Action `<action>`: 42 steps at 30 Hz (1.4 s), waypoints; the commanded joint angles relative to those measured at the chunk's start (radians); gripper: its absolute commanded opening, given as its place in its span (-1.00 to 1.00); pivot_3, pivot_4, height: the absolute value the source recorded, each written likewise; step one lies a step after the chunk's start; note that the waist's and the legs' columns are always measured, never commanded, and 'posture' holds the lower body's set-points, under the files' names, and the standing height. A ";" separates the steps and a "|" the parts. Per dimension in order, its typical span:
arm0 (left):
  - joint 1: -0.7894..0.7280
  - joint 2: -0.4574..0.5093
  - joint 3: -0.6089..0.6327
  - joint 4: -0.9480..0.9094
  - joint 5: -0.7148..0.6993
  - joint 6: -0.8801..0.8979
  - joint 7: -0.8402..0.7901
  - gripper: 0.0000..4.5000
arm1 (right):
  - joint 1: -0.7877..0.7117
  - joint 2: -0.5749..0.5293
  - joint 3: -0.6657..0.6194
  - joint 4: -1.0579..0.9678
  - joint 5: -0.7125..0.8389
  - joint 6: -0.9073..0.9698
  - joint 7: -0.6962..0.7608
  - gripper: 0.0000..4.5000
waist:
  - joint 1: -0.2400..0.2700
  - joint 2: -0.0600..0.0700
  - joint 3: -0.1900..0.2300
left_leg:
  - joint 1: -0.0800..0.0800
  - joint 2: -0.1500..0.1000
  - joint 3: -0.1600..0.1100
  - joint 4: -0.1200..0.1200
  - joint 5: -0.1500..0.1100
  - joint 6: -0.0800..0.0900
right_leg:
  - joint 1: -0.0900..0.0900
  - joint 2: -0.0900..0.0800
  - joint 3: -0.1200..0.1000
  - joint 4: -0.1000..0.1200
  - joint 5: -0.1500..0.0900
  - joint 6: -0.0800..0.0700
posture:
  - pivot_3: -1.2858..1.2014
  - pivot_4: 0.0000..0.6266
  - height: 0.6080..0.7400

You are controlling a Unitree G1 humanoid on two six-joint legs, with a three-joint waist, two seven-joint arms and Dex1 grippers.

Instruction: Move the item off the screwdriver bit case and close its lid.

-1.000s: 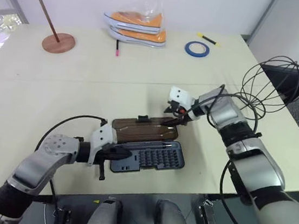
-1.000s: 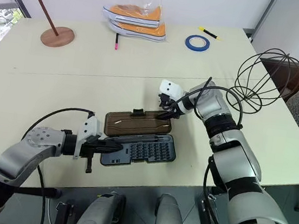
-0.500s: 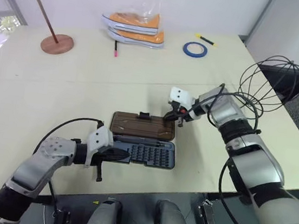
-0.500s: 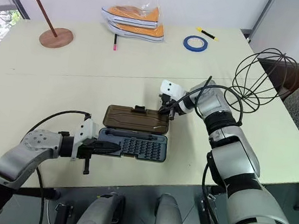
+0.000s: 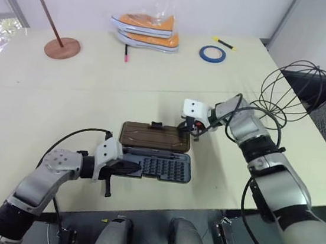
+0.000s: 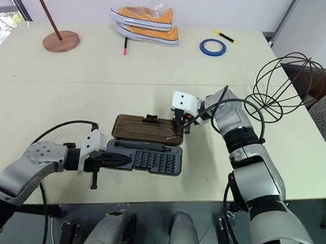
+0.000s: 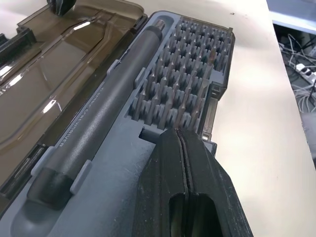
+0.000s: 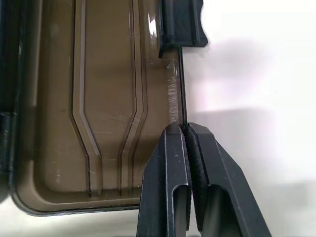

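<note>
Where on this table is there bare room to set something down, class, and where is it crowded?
Free: the wide strip between the wooden stand, the shoes and the open screwdriver bit case; also the left side beside the stand. Crowded: around the case, where both grippers work, and the right edge by the wire globe frame.

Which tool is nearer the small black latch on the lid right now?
The right. The right tool is shut at the lid's far edge toward its right end, a short way along from the latch. The left tool, shut, sits over the bit case's left end, across the lid.
</note>
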 commanded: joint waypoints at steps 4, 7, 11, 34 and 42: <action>-0.016 0.002 0.005 -0.026 0.001 0.035 0.004 -1.00 | 0.044 -0.031 -0.047 -0.260 0.026 0.107 -0.028 -0.97 | 0.002 0.000 0.000 | 0.000 0.000 0.000 0.000 0.000 0.000 | 0.000 0.000 0.000 0.000 0.000 0.000 | 0.03 -0.52 1.00; -0.025 0.002 0.004 -0.020 0.001 0.036 0.000 -1.00 | 0.070 -0.045 -0.047 -0.343 0.032 0.159 -0.024 -0.97 | 0.003 0.000 0.000 | -0.001 0.000 0.000 0.000 0.000 0.000 | 0.000 0.000 0.000 0.000 0.000 0.000 | 0.03 -0.52 1.00; -0.042 -0.001 -0.001 -0.003 0.004 0.033 -0.006 -1.00 | 0.106 -0.073 -0.041 -0.455 0.034 0.200 -0.021 -0.97 | 0.004 0.000 0.000 | -0.001 0.000 0.000 0.000 0.000 0.000 | -0.001 0.000 0.000 -0.001 0.000 0.000 | 0.03 -0.52 1.00; -0.090 -0.020 -0.004 0.037 0.020 0.030 -0.023 -1.00 | 0.193 -0.089 -0.056 -0.649 0.062 0.371 -0.160 -0.97 | 0.008 0.000 0.000 | -0.002 0.000 0.000 0.001 0.000 0.000 | -0.001 0.000 0.000 -0.001 0.000 0.000 | 0.03 -0.52 1.00; -0.052 -0.027 -0.006 0.034 0.028 0.005 -0.015 -1.00 | 0.026 -0.067 -0.040 -0.299 0.136 0.377 -0.030 -0.97 | 0.006 0.000 0.000 | -0.002 0.000 0.000 0.001 0.000 0.000 | -0.001 0.000 0.000 -0.001 0.000 0.000 | 0.03 -0.52 1.00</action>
